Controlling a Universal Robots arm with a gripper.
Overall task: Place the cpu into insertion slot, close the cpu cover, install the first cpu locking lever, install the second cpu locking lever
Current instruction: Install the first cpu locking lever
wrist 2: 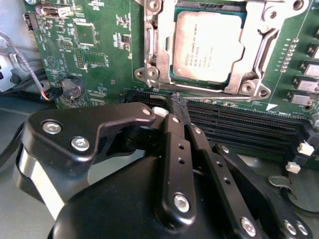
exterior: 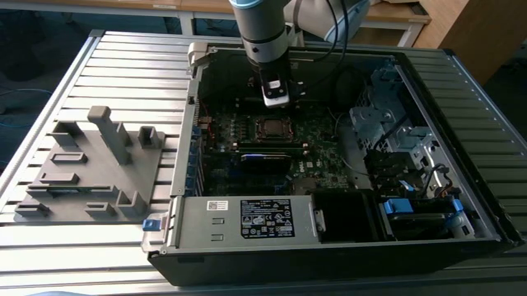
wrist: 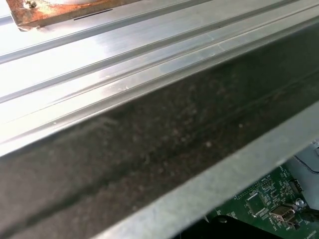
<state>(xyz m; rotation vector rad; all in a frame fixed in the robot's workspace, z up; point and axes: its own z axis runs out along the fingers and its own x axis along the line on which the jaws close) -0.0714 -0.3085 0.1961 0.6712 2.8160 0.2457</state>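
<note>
one chip seated, one tool shut beside it

one arm (exterior: 261,31) carries one tool (exterior: 276,98) into one open computer case (exterior: 485,203), which lies on a slatted metal bench (exterior: 132,68). one grey moulded block (exterior: 91,166) sits on the bench at the exterior view's left, well apart from the case.

on the green board (wrist 2: 99,35) there is one chip (wrist 2: 208,47), lying flat in the one socket (exterior: 272,126). the one cover (wrist 2: 261,42) lies down around it, its square window framing the chip's grey top. one round battery (wrist 2: 75,88) sits well to the side, and two white clips (wrist 2: 304,148) end the long black slots (wrist 2: 239,119).

the case walls box the board in on all sides. a metal drive cage (exterior: 387,123) crowds the exterior view's right, and a labelled power box (exterior: 268,219) closes the near end. the board around the socket is low and open. in the first wrist view a case wall edge (wrist: 199,199) runs across, with bench slats beyond.

the arm comes down almost upright, tool pointing at the board. in the second wrist view the tool (wrist 2: 175,107) has its two black fingers (wrist 2: 172,149) pressed together, nothing seen between them, tips over the long slots just beside the socket's edge.
</note>
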